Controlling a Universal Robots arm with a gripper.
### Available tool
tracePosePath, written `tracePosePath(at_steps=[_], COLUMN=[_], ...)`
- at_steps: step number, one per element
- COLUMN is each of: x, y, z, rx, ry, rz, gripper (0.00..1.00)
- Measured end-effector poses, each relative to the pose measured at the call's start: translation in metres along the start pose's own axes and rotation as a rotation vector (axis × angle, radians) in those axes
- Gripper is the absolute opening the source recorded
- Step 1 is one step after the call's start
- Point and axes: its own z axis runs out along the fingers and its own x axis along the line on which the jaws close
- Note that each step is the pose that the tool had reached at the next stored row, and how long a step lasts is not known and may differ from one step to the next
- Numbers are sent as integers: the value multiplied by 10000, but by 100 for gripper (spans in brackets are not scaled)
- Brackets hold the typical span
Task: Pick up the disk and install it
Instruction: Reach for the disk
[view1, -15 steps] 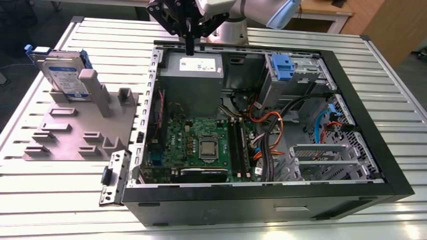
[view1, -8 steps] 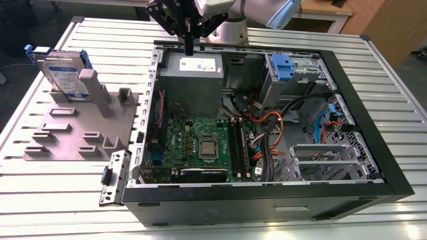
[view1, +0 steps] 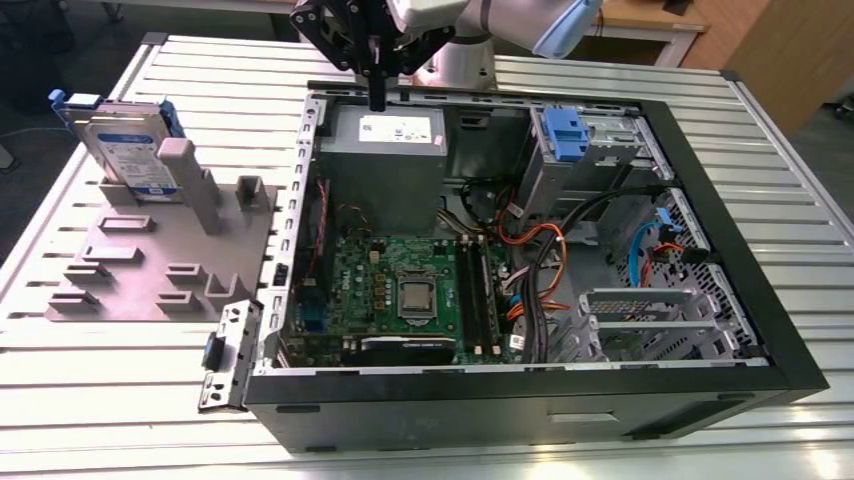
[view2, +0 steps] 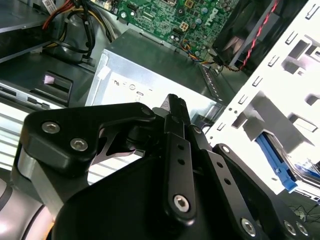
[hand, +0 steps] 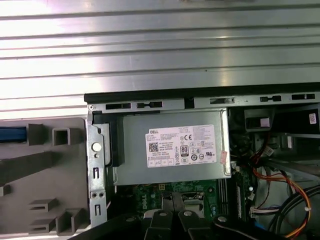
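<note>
Exterior view: I see the open computer case (view1: 747, 250) lying on the slatted table (view1: 80, 400). The arm enters at twelve o'clock, and its upper part is cut off by the frame.
Gripper: the gripper (view1: 378, 98) hangs over the case's twelve-o'clock rim, just above the power supply (view1: 387, 145). Its fingers are pressed together with nothing between them.
Second wrist view: the gripper (view2: 176, 102) hides much of the power supply (view2: 150, 75) behind its black linkage.
Disk: the disk (view1: 127, 150) stands on edge in the grey fixture (view1: 147, 270), at about ten o'clock from the case and well apart from the gripper. A grey post (view1: 180, 165) covers part of its label.
First wrist view: a blue strip (hand: 12, 134) beside the fixture is cut off at the edge, and I cannot tell what it belongs to.
Drive bay: a blue latch (view1: 566, 135) sits at one o'clock inside the case. The space below it is dim and crossed by cables (view1: 534, 250), so I can hardly make it out.
</note>
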Motion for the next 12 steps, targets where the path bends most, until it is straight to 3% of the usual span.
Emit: tracePosePath(at_steps=[4,12], x=[47,57], y=[-3,-4], z=[-1,-2], rx=[1,1], ry=[0,0], rz=[-1,-1], gripper=[11,11])
